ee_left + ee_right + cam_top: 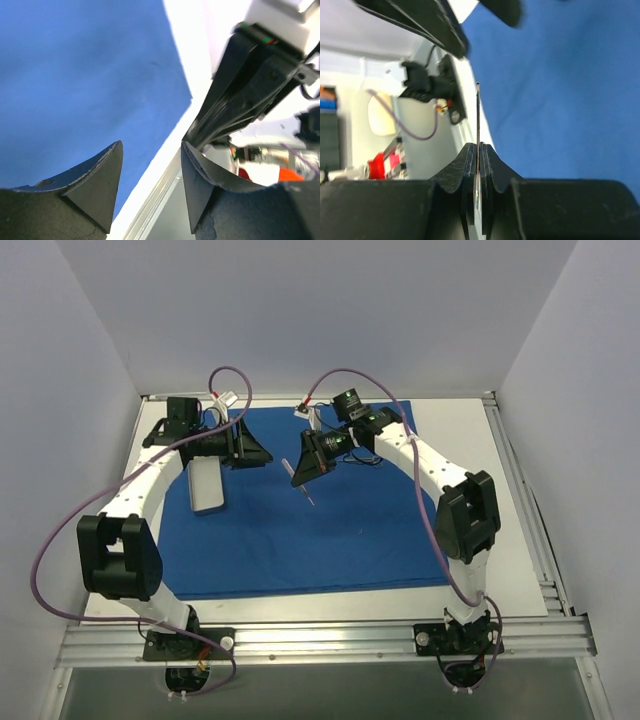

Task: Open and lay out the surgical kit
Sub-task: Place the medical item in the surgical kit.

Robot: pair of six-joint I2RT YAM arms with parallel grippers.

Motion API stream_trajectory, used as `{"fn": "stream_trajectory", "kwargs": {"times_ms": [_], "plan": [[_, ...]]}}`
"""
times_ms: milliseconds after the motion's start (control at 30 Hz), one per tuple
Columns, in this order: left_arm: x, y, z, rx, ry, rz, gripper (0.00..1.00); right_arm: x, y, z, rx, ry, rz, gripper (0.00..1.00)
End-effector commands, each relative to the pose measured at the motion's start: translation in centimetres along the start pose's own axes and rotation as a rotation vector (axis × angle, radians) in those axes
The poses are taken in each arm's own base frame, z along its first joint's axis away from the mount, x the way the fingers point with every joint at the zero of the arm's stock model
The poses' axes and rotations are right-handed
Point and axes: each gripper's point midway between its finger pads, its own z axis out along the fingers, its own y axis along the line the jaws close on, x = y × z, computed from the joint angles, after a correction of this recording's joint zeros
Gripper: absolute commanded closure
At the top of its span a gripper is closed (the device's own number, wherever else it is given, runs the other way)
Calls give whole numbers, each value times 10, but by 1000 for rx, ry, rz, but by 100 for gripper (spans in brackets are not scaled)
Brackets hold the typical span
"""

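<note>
Right gripper point(297, 471) clenched on thin metal instrument point(478, 115), held above middle of spread blue cloth point(330, 530); left gripper point(151, 150) released, holding nothing, over cloth's far half, pale tray point(206, 487) just beside it. Near half of cloth lies bare.

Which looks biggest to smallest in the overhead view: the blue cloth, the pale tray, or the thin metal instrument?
1. blue cloth, by far the largest
2. pale tray, a small rectangle lying on the cloth
3. thin metal instrument, a slim sliver, smallest even though it is lifted nearer the camera

White table point(515, 445), aluminium rail point(330, 641) along near edge.
</note>
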Motion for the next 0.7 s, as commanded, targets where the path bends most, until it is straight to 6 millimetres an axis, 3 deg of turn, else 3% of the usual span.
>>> {"fn": "stream_trajectory", "kwargs": {"times_ms": [0,267,667], "plan": [[-4,-66,-8,257,-25,225,42,8,42,-10,-143,25,-70,100],[17,-98,-6,416,24,291,41,5,53,-13,-199,16,-72,100],[31,-91,0,395,72,263,44,5,53,-18,-196,3,-78,100]]}}
